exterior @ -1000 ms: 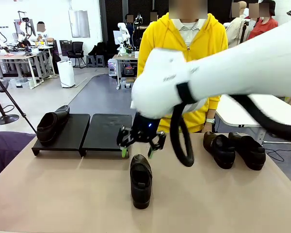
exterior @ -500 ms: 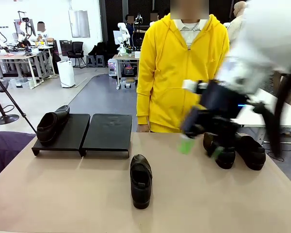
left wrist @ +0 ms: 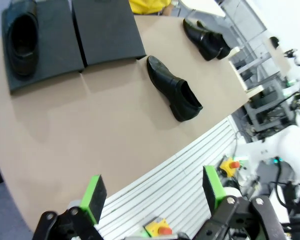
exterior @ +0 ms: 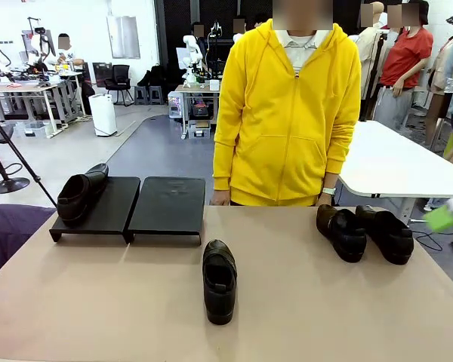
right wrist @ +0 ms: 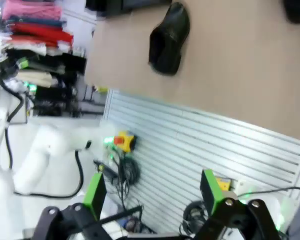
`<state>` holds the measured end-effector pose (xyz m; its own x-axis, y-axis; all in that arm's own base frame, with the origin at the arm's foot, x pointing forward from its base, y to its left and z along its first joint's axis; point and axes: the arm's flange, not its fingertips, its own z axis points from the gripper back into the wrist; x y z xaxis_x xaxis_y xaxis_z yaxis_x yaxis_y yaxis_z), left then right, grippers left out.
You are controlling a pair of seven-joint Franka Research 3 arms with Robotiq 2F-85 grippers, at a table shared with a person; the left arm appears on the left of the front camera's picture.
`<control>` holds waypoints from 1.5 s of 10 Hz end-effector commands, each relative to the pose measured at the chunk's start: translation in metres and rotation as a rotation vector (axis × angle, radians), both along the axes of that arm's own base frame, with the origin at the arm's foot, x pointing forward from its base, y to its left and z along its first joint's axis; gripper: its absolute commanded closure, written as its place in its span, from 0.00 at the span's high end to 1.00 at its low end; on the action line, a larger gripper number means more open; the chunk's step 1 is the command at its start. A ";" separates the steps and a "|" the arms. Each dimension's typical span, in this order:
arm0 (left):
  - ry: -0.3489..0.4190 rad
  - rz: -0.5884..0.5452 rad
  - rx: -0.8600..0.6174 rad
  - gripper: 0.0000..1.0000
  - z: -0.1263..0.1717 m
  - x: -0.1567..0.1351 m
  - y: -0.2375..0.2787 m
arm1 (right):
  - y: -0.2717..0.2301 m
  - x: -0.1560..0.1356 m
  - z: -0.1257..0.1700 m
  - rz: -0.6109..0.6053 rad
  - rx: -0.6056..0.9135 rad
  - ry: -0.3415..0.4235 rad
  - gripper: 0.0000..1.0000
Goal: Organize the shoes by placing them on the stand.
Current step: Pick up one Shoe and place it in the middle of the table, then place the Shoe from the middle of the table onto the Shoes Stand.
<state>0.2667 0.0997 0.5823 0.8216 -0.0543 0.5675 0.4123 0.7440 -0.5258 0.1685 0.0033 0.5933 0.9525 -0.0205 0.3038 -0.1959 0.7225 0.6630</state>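
**Front view.** The stand (exterior: 166,204) sits at the far left of the table (exterior: 325,302). Its two flat, matte black panels slope side by side. The racked shoe (exterior: 81,194) lies on the left panel, tight to its left edge, which I judge leaves room for a partner. The right panel is bare. The middle shoe (exterior: 220,280) lies alone on the tan tabletop, just near of the right panel, lengthwise near-to-far. The right pair (exterior: 343,234) rests close together at the far right, in front of the person (exterior: 287,113) in a yellow hoodie. All the shoes are glossy leather with rounded toes and low heels.

**Left wrist view.** The left gripper (left wrist: 153,192) hangs high off the table's near edge with its green pads spread wide and nothing between them. From here the middle shoe's toe points toward the stand and its opening faces near. That should let fingers close across its narrow waist.

**Right wrist view.** The right gripper (right wrist: 152,192) is also clear of the table, over a ribbed metal panel (right wrist: 200,145) and loose cables. Its fingers are wide and empty. The middle shoe shows at the top. Three shoes are not yet racked.
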 end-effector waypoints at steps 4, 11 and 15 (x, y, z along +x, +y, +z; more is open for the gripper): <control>-0.005 0.000 -0.015 1.00 0.001 0.000 0.000 | -0.018 0.001 0.003 -0.069 0.025 -0.029 1.00; -0.005 0.000 -0.015 1.00 0.001 0.000 0.000 | -0.018 0.001 0.003 -0.069 0.025 -0.029 1.00; 0.072 -0.021 0.113 1.00 -0.013 0.026 -0.057 | -0.018 0.001 0.003 -0.069 0.025 -0.029 1.00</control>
